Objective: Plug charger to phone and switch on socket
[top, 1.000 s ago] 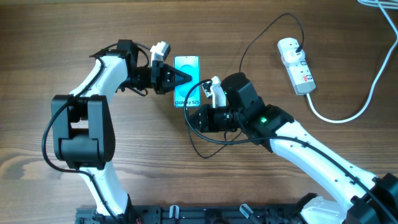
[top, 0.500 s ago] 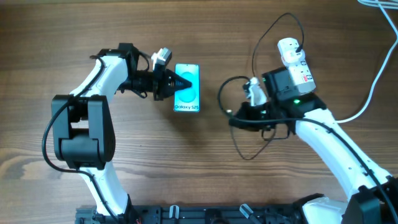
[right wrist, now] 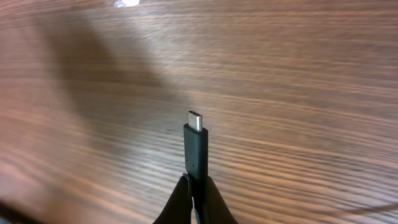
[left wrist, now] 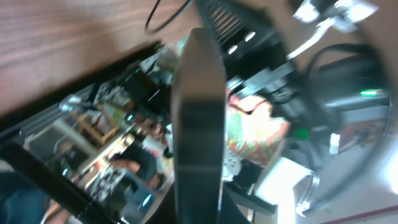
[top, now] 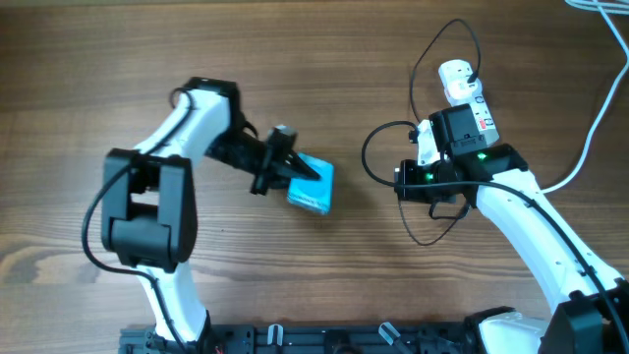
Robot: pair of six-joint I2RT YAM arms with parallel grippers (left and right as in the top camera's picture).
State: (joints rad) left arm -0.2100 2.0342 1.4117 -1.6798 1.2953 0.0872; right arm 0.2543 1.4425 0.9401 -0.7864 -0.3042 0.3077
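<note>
Phone [top: 314,187] is gripped, tilted, by the closed left tool [top: 293,175] at the middle of the desk [top: 79,59]. Charger plug [right wrist: 196,146] is pinched in the closed right tool [right wrist: 194,196], near the socket [top: 468,88].

Small rectangular smartphone with teal-green and white screen and thin black frame [top: 314,186]: centre-left of the wooden table [top: 79,59], tilted and skewed, one long side pinched in left gripper [top: 292,174]. Edge-on in left wrist view [left wrist: 199,112], dark and blurred.

Long thin black cable [top: 371,157]: looping near and far around centre-right, reaching far end of the strip. Small black plug with metal tip [right wrist: 195,144] upright above the wood, tip bare, clamped at its base in right gripper [right wrist: 195,190].

Elongated white power strip with rounded end and small red switches [top: 456,75]: far right, lying flat, near half hidden.
</note>
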